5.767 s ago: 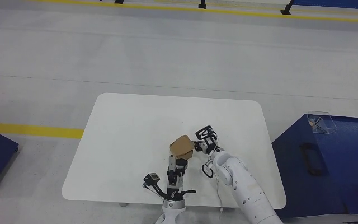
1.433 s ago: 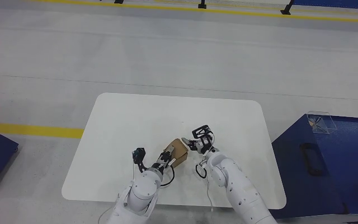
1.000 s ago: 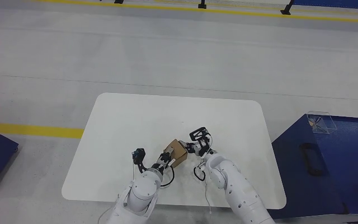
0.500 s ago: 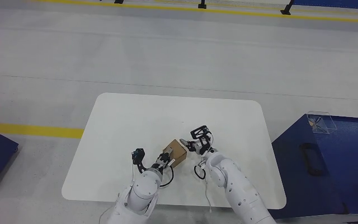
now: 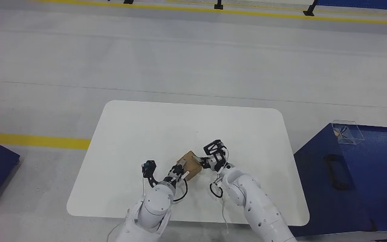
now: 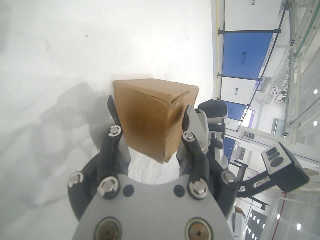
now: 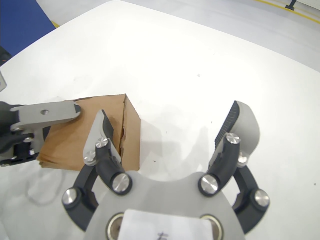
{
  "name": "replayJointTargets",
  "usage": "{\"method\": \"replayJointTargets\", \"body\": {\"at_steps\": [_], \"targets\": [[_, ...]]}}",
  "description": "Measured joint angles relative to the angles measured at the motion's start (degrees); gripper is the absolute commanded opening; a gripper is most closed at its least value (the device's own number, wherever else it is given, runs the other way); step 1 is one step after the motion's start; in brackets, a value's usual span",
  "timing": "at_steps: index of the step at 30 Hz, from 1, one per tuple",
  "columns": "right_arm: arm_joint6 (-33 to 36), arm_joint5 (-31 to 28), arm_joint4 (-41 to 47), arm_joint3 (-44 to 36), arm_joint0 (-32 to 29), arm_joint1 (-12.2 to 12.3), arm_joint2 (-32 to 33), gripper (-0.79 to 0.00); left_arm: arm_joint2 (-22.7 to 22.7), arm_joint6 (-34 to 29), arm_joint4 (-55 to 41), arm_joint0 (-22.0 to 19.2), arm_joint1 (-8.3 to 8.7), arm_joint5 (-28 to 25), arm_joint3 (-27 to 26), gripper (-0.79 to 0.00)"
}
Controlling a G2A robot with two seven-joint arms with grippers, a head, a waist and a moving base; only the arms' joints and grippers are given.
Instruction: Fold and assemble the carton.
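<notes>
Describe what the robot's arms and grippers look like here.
The left arm and right arm have smooth white rounded shells, a thin black cable looping at each wrist. The left gripper and right gripper share grey metal bases, black linkages with silver bolts, and pale grey jaws with black ribbed pads. The right base carries a white label.

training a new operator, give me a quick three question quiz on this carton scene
1. True or false: the right gripper is open.
2. Which gripper has a finger on each side of the carton? A) left gripper B) right gripper C) neither
3. Short answer: how many cartons are at the table?
Key: 1 true; 2 A; 3 one.
</notes>
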Motion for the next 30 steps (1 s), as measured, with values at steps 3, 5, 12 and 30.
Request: {"method": "replayJointTargets", "body": {"at_steps": [3,5,12,30], "targets": [[1.24,0.43,1.0,0.87,0.74,-0.23,-0.27,0.0,-0.23,2.59,1.17,1.44,0.09,-0.64,-2.3,-0.126],[1.93,0.08,0.72,1.34,1.16,-0.27,-0.55,0.0,-0.01,4.86,2.5,3.04,0.16,-1.21,-4.81,0.0],[2.33,-3.45,-1.93,0.57,1.09,0.37,-0.07,0.0,1.18,7.32,10.06,8.1,0.94,-5.25,-12.35,0.0],[3.29,-1.11,-6.95,9.16,10.72,-0.23,-1.45,0.0,1.22,9.68,21.95,11.02,2.25,-16.05,-17.07,0.0]]}}
